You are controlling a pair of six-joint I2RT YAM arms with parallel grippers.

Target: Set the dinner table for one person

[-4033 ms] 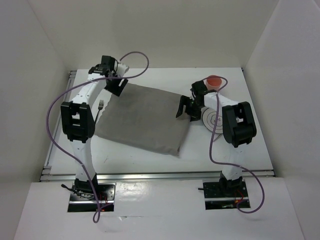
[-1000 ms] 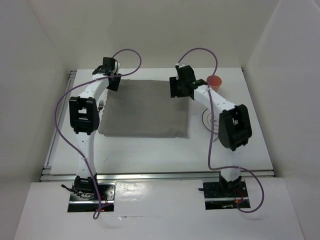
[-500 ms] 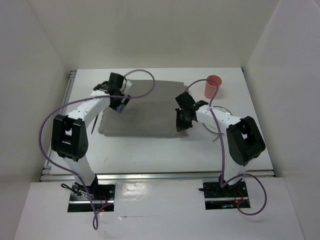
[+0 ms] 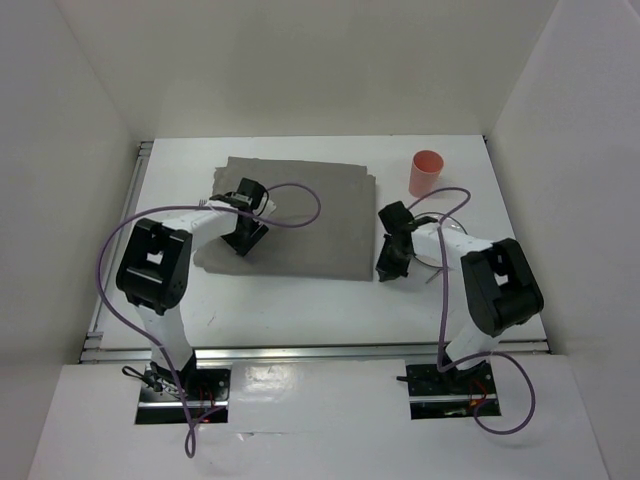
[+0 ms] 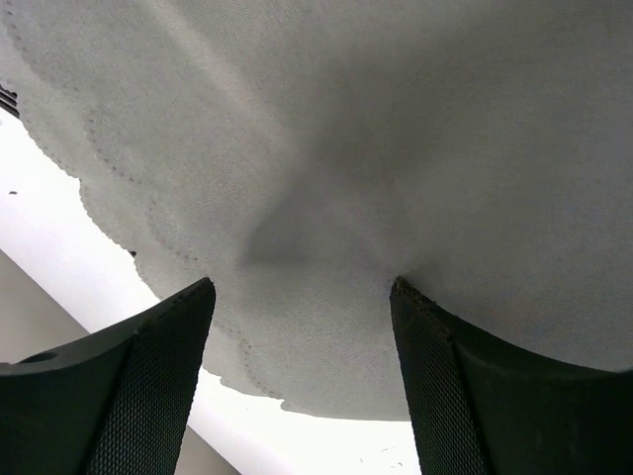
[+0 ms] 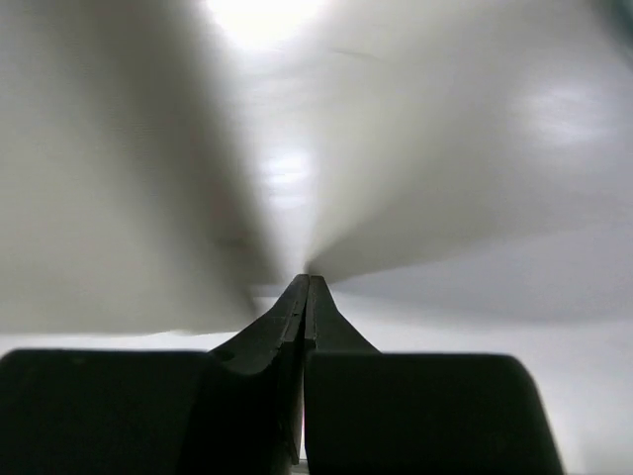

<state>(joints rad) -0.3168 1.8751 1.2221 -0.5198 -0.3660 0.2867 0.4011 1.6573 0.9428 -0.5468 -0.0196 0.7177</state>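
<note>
Finds the grey mat (image 4: 310, 215) lying square to the far edge of the dinner table (image 4: 300, 310), no longer skewed with one corner thrust toward the near edge as four seconds ago. Puts the left gripper (image 4: 245, 238) off the mat's far-left corner and low over its near-left part. Brings the right gripper (image 4: 390, 265) from the mat's far-right corner to its near-right corner, jaws closed since a second ago. Leaves the orange cup (image 4: 425, 172) in full view, no longer half hidden behind the right arm.

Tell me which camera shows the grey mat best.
Top view: nearly the whole mat shows. Left wrist view gives only a close patch with its scalloped edge; right wrist view is too blurred to tell.
</note>
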